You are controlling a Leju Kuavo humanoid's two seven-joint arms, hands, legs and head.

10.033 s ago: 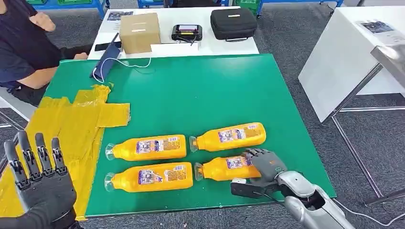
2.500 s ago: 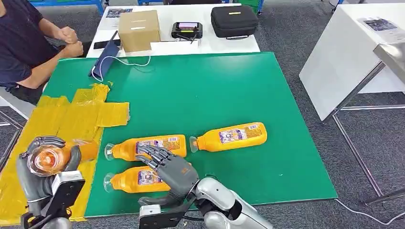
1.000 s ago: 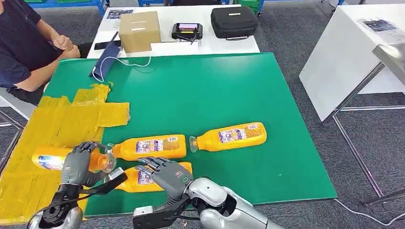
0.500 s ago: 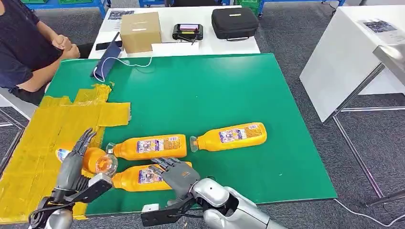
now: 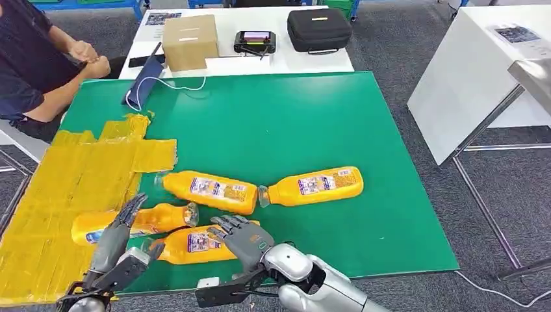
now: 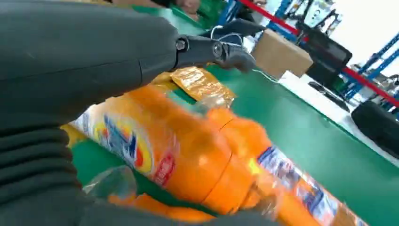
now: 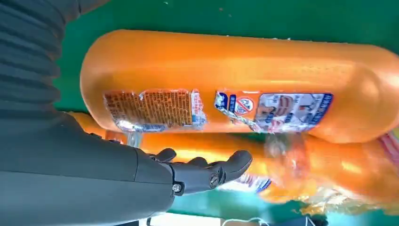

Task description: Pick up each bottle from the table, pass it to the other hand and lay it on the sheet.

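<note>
Grey carpet floor (image 5: 416,45) around the work area. Green table (image 5: 305,123) in the centre. Behind it, touching its far edge, a white table (image 5: 221,65) carrying a cardboard box (image 5: 189,41), a black case (image 5: 318,30), a small black device with a screen (image 5: 254,42) and a dark flat item with a white cord (image 5: 144,84). To the right, well apart, a second white table (image 5: 474,71) with solid white sides, a printed sheet (image 5: 513,34) on top. Blue shelving (image 5: 91,6) along the far edge. A person in a dark top (image 5: 26,58) sits at the far left corner, hands together. Even, bright indoor light.
</note>
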